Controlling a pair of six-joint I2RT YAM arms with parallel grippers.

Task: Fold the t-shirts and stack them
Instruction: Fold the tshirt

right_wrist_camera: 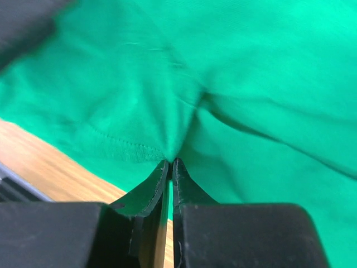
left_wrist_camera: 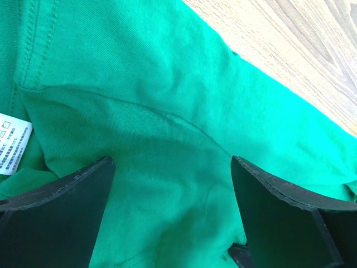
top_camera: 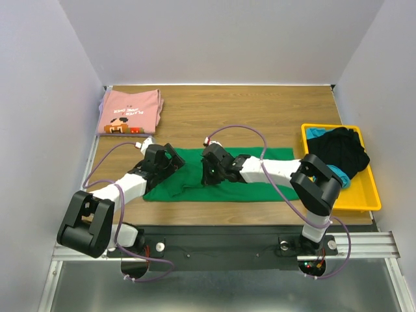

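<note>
The counter (top_camera: 260,110) is a flat top of light brown wood with long grain lines, and soft, even light falls on it. Plain pale walls stand close around the counter: a back wall (top_camera: 221,39) behind its far edge, a left wall (top_camera: 39,130) along its left side and a right wall (top_camera: 383,78) along its right side. Along the counter's near edge runs a dark grey metal rail (top_camera: 364,244), and below that lies a dull grey metal sheet (top_camera: 214,292).

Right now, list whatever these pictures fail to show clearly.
Top view: green shirt's middle, under the left arm and right arm.
Left wrist view: label's print, too small, cut by the left edge.
Top view: pink shirt's lettering, too small.
Top view: dark clothes in the tray, heaped, count unclear.
</note>
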